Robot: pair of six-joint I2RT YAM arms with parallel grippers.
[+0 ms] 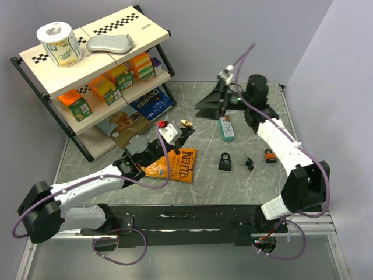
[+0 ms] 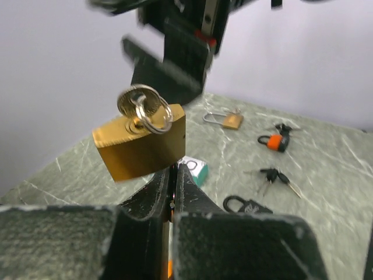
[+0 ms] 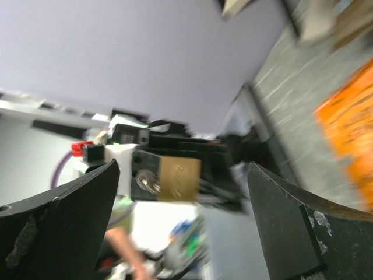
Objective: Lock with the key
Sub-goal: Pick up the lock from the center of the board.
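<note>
The left gripper (image 1: 180,133) is in the middle of the top view, raised over the grey table (image 1: 233,186), and it holds a brass padlock (image 2: 140,143). In the left wrist view its jaws are pressed nearly together under the padlock and pinch its lower end; the shackle is hidden there. A key (image 2: 139,104) with a metal ring (image 2: 154,116) sits in the padlock body, facing up and away from the fingers. The right gripper (image 1: 213,105) is to the upper right of the padlock, near but apart from it, and its jaws are spread wide; in the right wrist view the padlock shows between the two fingers (image 3: 70,210), blurred. On the table at the right lie a black padlock (image 1: 225,161), a bunch of keys (image 1: 249,163) and an orange padlock (image 1: 270,156).
</note>
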